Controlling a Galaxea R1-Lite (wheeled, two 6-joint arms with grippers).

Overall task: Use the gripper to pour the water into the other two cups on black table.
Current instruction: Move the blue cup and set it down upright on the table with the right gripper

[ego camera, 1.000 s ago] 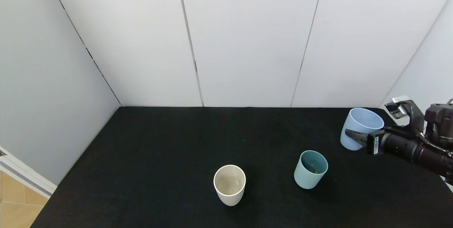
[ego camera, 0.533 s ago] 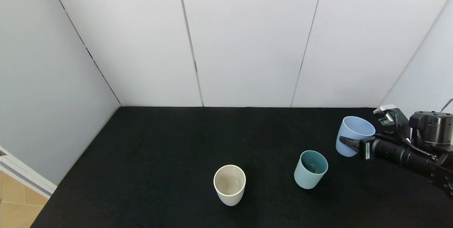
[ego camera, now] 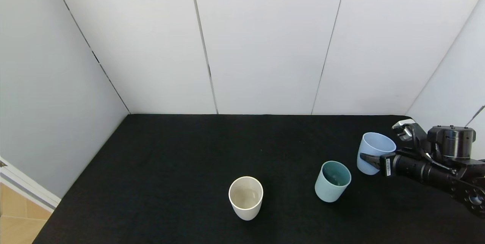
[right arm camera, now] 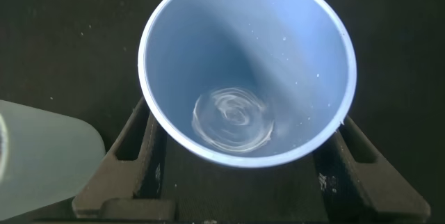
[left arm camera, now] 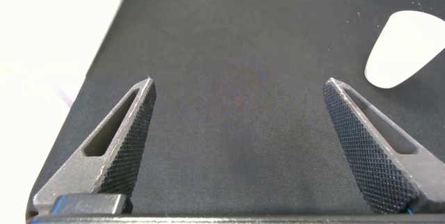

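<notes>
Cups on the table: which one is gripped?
The pale blue cup, between the right gripper fingers; the mint-green cup and cream cup stand free.

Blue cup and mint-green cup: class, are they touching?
Apart. The head view shows a strip of black table between the blue cup, held by the right gripper, and the mint-green cup.

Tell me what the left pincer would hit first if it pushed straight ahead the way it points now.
Probably nothing soon. The left pincer is open over bare black table, and the lane between its fingers looks free to the table's far edge. A pale cup sits off to one side, outside that lane, though depth is hard to judge.
</notes>
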